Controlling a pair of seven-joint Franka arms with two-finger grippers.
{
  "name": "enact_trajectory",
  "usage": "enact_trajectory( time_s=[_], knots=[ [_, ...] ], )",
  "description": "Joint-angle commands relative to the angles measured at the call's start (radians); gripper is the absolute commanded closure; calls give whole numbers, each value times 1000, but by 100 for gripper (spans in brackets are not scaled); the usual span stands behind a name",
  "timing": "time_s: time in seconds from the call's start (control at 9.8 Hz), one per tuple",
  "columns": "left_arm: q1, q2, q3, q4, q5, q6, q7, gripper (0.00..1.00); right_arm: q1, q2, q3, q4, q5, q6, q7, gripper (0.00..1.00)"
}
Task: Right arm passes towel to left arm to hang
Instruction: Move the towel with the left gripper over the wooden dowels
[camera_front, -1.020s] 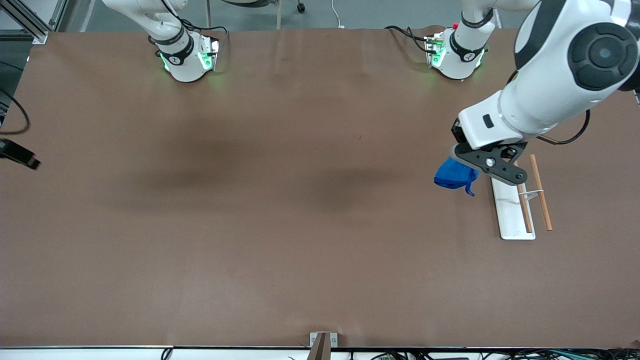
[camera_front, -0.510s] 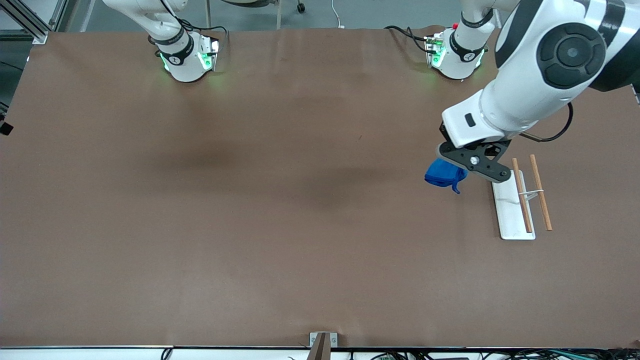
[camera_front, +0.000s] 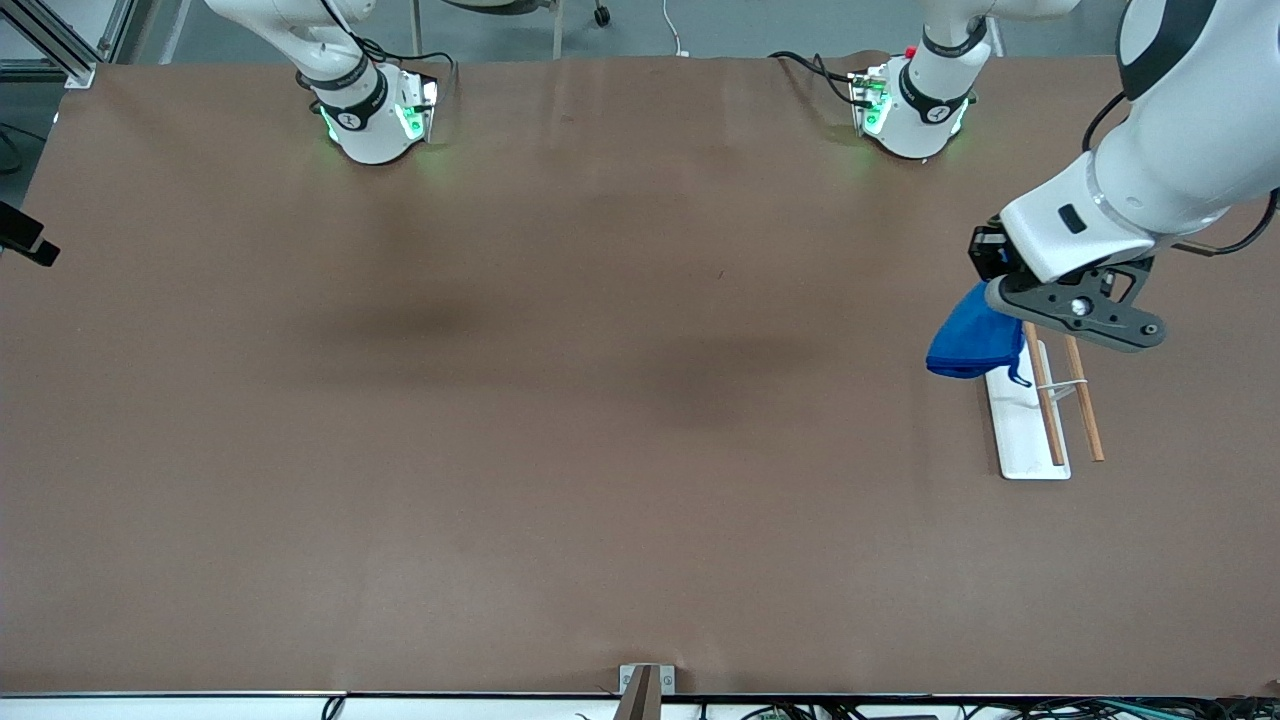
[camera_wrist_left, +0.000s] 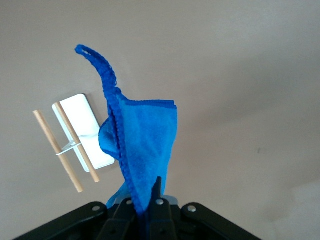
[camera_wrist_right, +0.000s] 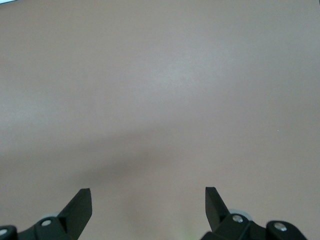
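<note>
Front view, left end effector (camera_front: 1000, 318): clamped tight on the towel (camera_front: 972, 345), up in the air over the bench (camera_front: 600, 450) at the left arm's end, just over the rack (camera_front: 1045, 405).
Front view, towel: bunched bright blue cloth hanging from the fingers, a thin loop dangling at its lower corner, over the end of the rack's white base.
Front view, rack: white flat base with two thin wooden rods joined by a wire, lying on the bench.
Front view, right arm (camera_front: 340, 70): waits; its base and lower links show, its end effector mostly out of this view.
Left wrist view, towel (camera_wrist_left: 145, 150): pinched at one corner between the shut fingers, folded on itself, darker stitched edge and corner loop clear; the rack (camera_wrist_left: 75, 137) lies below on the bench.
Right wrist view, right end effector (camera_wrist_right: 148, 200): fingers spread wide, holding nothing, over bare bench.
Step in hand, judged: carrying the towel to the rack to hang it.
Doing it well, judged: bring the hanging cloth square across a rod, lower until it drapes on both sides, only then release.
</note>
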Motion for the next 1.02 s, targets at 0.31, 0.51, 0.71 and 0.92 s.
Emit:
enact_trajectory(
  time_s=[0.31,0.51,0.71,0.92],
  knots=[
    [118,32,54,-192,-2,248,-14,100,-2,-10,2,-3,-4,-13,13,0],
    [118,20,151,-340,-37,393,-12,100,-2,-8,2,-3,-4,-13,11,0],
    [122,17,238,-426,-103,438,-9,100,-2,-10,0,-3,-4,-13,9,0],
    [128,21,309,-489,-129,452,12,100,-2,-8,0,-3,-6,-13,9,0]
  ],
)
